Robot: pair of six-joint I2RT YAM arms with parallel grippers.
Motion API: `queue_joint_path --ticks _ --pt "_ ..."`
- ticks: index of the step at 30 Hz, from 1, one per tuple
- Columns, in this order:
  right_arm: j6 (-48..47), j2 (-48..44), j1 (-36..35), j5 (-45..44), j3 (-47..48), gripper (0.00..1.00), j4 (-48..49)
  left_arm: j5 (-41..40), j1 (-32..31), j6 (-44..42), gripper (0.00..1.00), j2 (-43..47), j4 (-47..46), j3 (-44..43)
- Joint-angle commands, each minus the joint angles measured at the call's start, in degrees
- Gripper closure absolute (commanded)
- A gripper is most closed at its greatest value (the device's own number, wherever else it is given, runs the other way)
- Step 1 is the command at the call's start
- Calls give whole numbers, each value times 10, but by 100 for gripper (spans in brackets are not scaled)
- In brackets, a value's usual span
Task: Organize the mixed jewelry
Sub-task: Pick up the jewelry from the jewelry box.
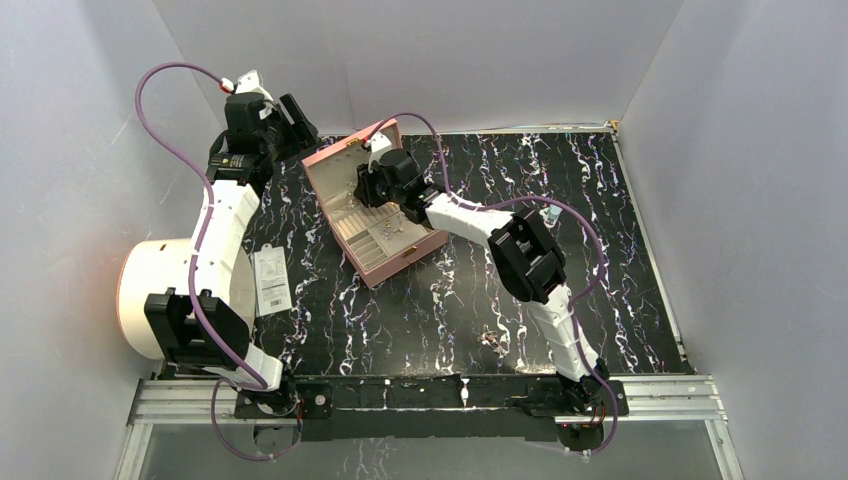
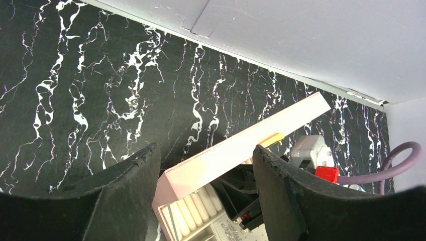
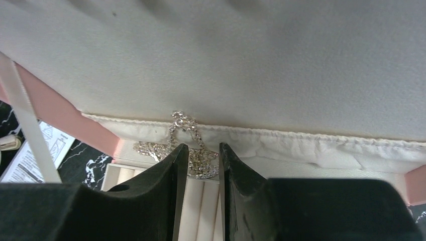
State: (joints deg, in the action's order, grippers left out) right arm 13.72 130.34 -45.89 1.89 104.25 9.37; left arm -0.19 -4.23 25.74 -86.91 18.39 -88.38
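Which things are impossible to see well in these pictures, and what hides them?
Right wrist view: whether the right gripper pinches the sparkly silver piece or only straddles it; its fingers cover the lower part.
Top view: the loose jewelry cluster is too small to tell apart.
Left wrist view: the inside of the pink box is cut off by the bottom edge and the left gripper.

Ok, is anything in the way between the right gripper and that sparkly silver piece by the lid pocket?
Nothing visible does. The silvery piece lies at the gathered pocket edge of the pink box's lid, showing in the gap just past the fingertips of the right gripper.
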Motion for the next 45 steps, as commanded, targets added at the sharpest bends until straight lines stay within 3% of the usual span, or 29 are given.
queue_joint_path --ticks 1,12,21,34,45 --pt "-14 4 -3 -10 28 65 45 2 -1 -2 35 -1 -9 -15" --pt "7 18 -4 -11 49 68 70 19 -1 0 35 -6 -11 -13" --pt "12 15 -4 -58 56 100 54 22 -1 1 35 -7 -12 -10" --pt "-8 -114 -4 -50 -57 100 98 45 -1 16 35 -3 -29 -6" --pt "-33 -198 -4 -30 -84 100 93 43 -1 71 35 26 -37 9"
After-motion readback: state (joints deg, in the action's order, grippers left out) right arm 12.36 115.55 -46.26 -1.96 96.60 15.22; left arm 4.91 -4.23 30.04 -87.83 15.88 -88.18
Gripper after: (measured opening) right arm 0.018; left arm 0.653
